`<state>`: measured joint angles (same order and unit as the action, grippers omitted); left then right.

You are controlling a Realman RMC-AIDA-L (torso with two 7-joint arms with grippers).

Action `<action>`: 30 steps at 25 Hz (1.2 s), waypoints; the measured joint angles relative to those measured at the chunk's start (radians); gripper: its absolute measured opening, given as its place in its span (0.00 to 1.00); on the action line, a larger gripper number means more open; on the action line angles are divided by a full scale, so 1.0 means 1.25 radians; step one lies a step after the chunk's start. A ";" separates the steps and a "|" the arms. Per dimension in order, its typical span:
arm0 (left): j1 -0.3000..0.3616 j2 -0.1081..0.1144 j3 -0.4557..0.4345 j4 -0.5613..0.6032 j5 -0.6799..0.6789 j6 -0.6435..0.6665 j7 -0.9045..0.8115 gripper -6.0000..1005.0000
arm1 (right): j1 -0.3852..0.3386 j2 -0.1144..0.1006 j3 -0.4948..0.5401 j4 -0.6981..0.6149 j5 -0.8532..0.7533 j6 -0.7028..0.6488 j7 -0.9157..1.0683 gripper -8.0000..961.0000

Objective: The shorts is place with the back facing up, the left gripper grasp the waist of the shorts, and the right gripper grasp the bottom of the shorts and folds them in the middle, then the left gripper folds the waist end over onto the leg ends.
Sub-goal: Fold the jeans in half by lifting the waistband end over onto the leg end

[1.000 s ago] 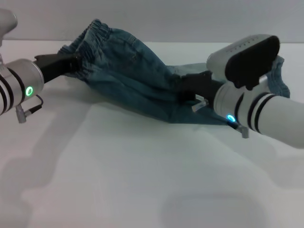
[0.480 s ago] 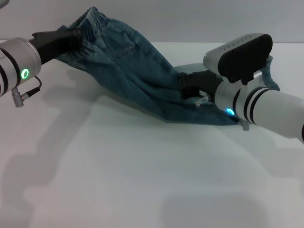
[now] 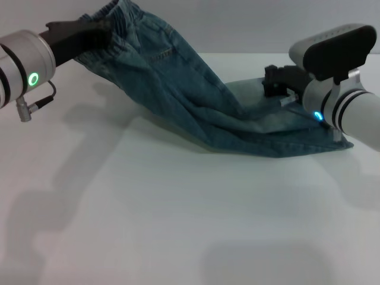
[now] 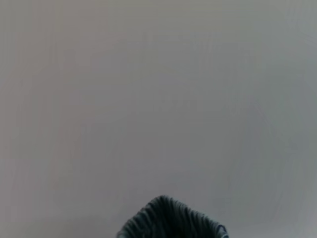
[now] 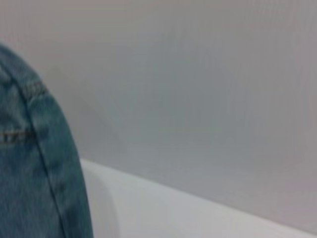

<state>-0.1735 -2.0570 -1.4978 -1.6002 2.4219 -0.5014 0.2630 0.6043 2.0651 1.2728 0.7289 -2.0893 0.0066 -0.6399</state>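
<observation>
The blue denim shorts (image 3: pixel 196 101) are folded lengthwise and stretch from upper left to right. My left gripper (image 3: pixel 98 37) is shut on the gathered waist (image 3: pixel 119 18) and holds it up off the table. The ruffled band also shows in the left wrist view (image 4: pixel 171 220). The bottom of the shorts (image 3: pixel 320 139) rests on the table at the right. My right gripper (image 3: pixel 272 83) is shut on the cloth near that end. A stitched denim edge (image 5: pixel 29 163) fills one side of the right wrist view.
The white table (image 3: pixel 148 225) runs wide in front of the shorts. A pale wall stands behind the table's far edge.
The left gripper has lifted the waist higher. The right gripper has moved right from the middle of the shorts and is now shut on the cloth near the leg end.
</observation>
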 joint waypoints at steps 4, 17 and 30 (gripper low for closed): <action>0.004 0.000 0.001 -0.020 0.000 -0.003 0.004 0.06 | -0.072 0.006 -0.010 0.131 -0.001 0.014 -0.022 0.01; 0.001 -0.001 0.048 -0.072 -0.002 0.002 0.013 0.06 | -0.071 0.010 -0.106 0.193 0.043 0.014 -0.023 0.02; -0.002 -0.001 0.101 -0.135 -0.002 0.007 0.020 0.06 | 0.075 0.015 -0.246 0.096 0.202 0.012 -0.027 0.02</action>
<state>-0.1757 -2.0582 -1.3721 -1.7685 2.4191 -0.4925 0.2883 0.6980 2.0839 0.9653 0.8487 -1.8372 0.0220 -0.6740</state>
